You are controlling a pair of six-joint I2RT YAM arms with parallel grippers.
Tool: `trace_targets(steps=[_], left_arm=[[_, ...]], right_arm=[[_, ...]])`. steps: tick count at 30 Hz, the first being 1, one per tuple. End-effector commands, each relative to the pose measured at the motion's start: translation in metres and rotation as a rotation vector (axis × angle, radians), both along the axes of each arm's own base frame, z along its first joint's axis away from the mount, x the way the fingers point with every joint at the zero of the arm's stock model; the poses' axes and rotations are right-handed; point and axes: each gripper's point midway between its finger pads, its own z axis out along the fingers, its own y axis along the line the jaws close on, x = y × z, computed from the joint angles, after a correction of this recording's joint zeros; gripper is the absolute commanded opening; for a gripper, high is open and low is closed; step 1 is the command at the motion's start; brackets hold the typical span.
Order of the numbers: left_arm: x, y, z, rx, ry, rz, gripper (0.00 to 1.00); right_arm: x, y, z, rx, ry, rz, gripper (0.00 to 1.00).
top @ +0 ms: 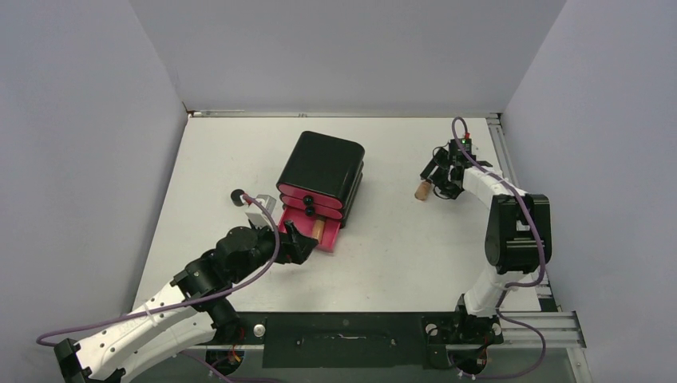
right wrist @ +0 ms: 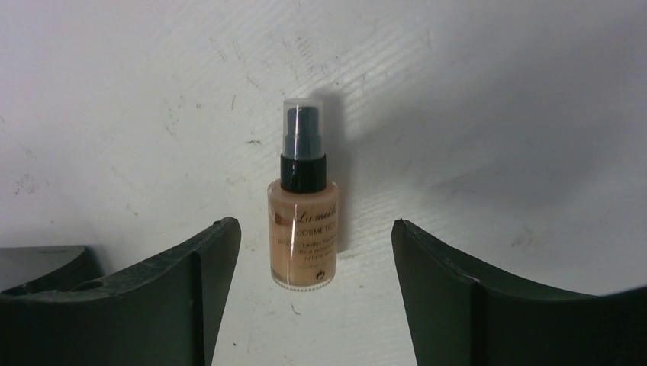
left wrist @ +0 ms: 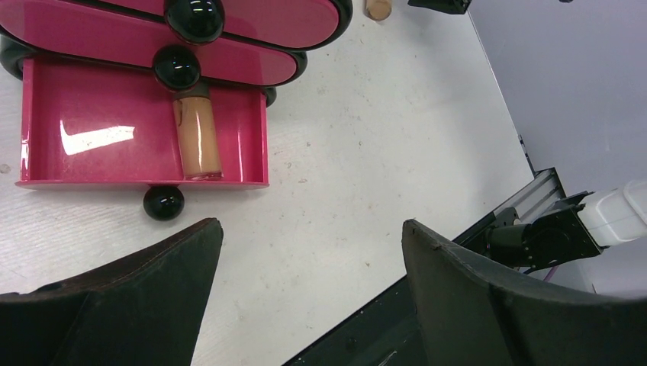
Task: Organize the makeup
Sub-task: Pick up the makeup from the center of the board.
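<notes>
Pink drawer (left wrist: 69, 99) open, tan tube (left wrist: 200, 141) inside; blk cabinet (top: 323, 159) mid-table.

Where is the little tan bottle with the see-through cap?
In the top view the tan bottle is on the table, right of the black cabinet and right beside the right end effector.

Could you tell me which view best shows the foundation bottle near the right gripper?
Right wrist: the bottle is centred, label and pump clear. Top external shows a small tan blob; left wrist only its end.
</notes>
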Motion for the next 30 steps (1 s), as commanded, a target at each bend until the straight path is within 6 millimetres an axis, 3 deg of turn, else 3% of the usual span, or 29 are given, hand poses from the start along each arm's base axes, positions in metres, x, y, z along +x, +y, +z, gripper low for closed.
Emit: trace_targets(steps=[1,8,12,16,22,23,30], left_arm=[[0.000,-0.001,0.005,-0.022,0.001,0.000,0.85],[0.000,0.002,0.003,-0.011,0.005,0.005,0.85],[0.001,0.002,0.003,-0.010,0.004,0.007,0.85],[0.000,0.001,0.002,-0.008,0.010,0.004,0.85],[0.000,-0.002,-0.001,-0.008,0.022,-0.009,0.85],[0.000,-0.002,-0.002,-0.006,0.024,-0.010,0.85],[0.000,-0.004,0.001,-0.035,0.021,-0.006,0.85]], right_arm=[[0.022,-0.009,0.001,-0.032,-0.017,0.000,0.67],[0.034,0.009,-0.015,0.018,0.001,0.131,0.54],[0.034,0.011,-0.025,0.023,0.029,0.147,0.53],[0.028,0.017,-0.033,0.040,0.046,0.181,0.38],[0.001,0.034,-0.040,0.036,0.069,0.244,0.36],[-0.003,0.041,-0.040,0.040,0.062,0.265,0.32],[-0.062,0.087,-0.053,0.047,0.097,0.383,0.30]])
